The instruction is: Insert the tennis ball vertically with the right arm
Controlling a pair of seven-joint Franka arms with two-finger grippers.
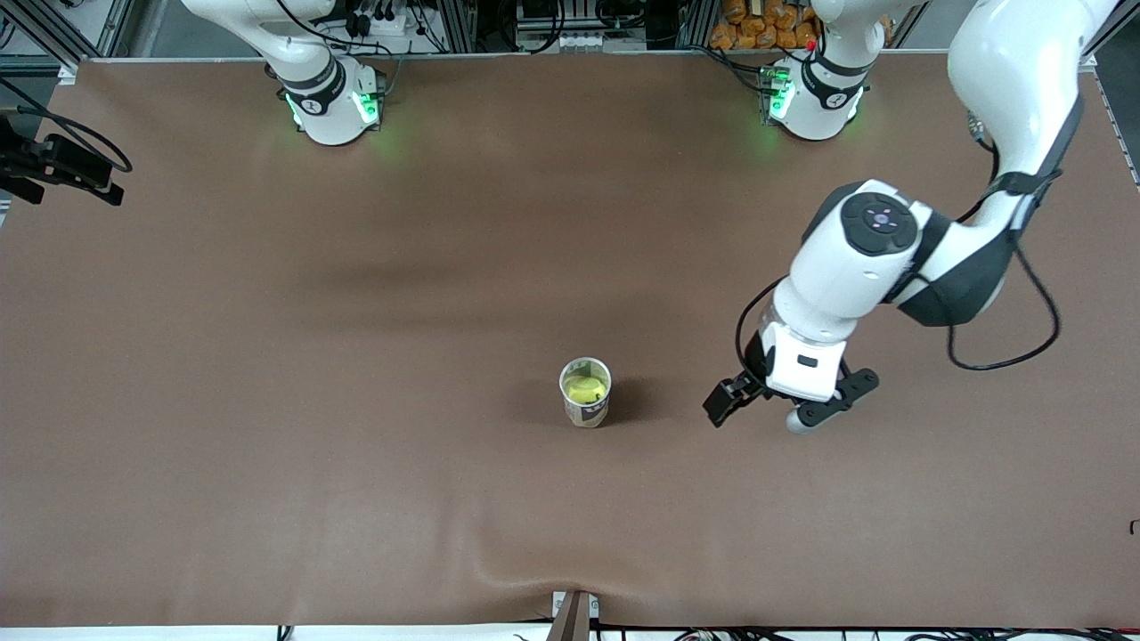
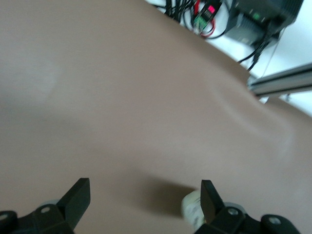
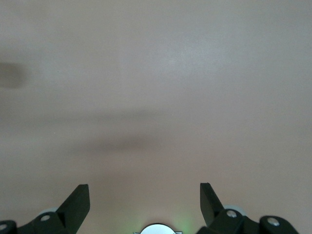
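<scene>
A yellow-green tennis ball [image 1: 584,388] sits inside a small upright paper cup [image 1: 585,393] near the middle of the brown table. My left gripper [image 1: 784,405] is open and empty, well above the table beside the cup, toward the left arm's end. In the left wrist view its open fingers [image 2: 145,187] frame bare table, and the cup [image 2: 191,210] shows partly hidden by one fingertip. My right gripper [image 3: 144,191] is open and empty, high over bare table. The right arm's base [image 1: 331,102] shows in the front view; the hand is at the left edge of that view.
My black right gripper hangs at the table's edge at the right arm's end. The brown cloth [image 1: 356,499] has a ripple by a clamp [image 1: 574,614] at the near edge. Cables and equipment [image 1: 570,22] lie past the bases.
</scene>
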